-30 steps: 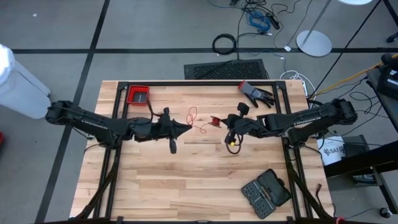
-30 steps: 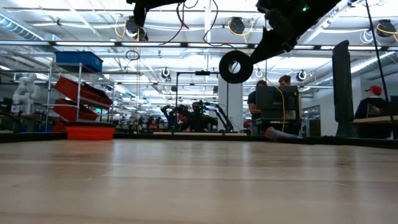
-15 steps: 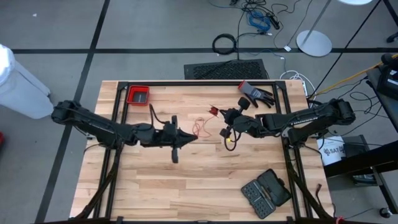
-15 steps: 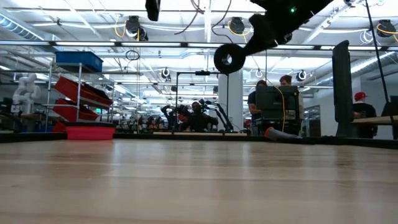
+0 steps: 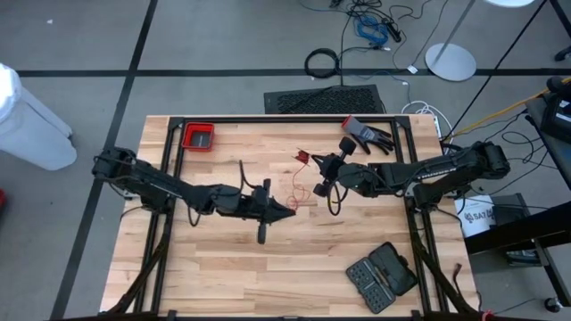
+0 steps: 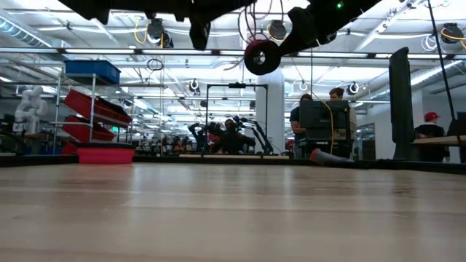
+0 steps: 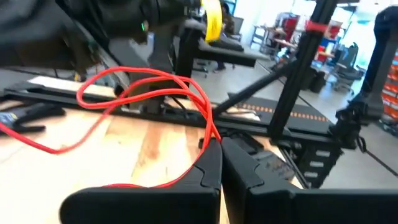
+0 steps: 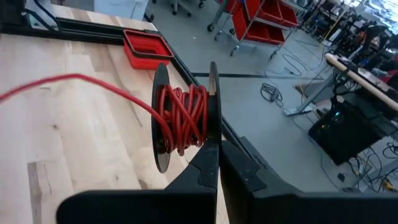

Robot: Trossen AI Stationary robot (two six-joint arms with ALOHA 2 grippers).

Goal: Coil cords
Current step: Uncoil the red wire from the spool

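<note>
You are working over a pale wooden bench [image 5: 268,267] in a wide workshop, with racks and people far behind it in the low view.

The red cord [image 7: 146,93] is partly wound: in the right wrist view a good bundle of red turns [image 8: 183,118] already sits between the two black flanges of the spool [image 8: 161,112]. The same spool shows as a dark disc [image 6: 262,57] hanging well above the bench in the low view. From it a free length runs off across the wood [image 8: 68,81] toward the other arm, and in the high view loose red loops [image 5: 299,183] still hang between the two arms.

Your right claw [image 8: 217,158] is closed on the spool's edge, holding it up near the middle of the bench. Your left claw [image 7: 221,149] is pinched shut on the cord itself, with a slack loop standing up ahead of it and a tail trailing off to one side.

I judge the coiling well begun but not finished. The loop and tail you see still have to go onto the spool, and the loose end then needs securing. How much cord remains overall cannot be told exactly.
</note>
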